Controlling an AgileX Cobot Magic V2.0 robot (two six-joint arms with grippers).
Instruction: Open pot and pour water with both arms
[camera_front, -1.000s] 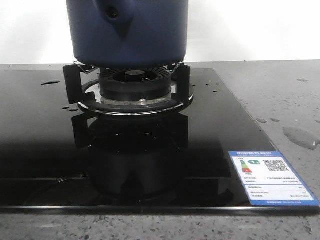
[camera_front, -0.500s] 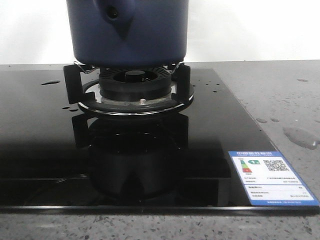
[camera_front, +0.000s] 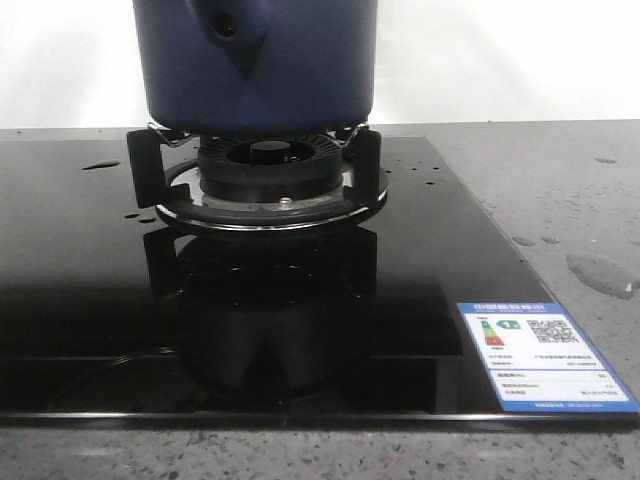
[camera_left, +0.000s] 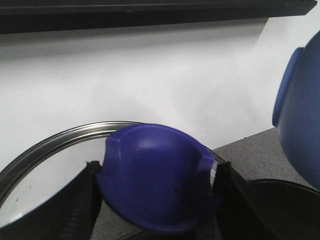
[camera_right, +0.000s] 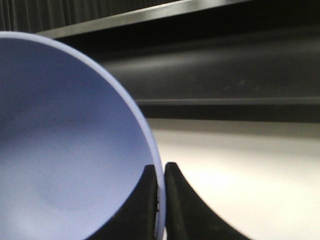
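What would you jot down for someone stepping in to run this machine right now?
Left end effector: shut on the blue knob of the glass lid with a metal rim, held off the pot.
Right end effector: shut on the rim of a light periwinkle-blue bowl.
The large dark navy-blue pot sits on the black gas burner stand; water drops lie on the grey counter.
Done: lid off. Whether water was poured cannot be told.

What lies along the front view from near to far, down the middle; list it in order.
Speckled counter edge → glossy black cooktop glass → burner on its pan support → the pot sitting on top.
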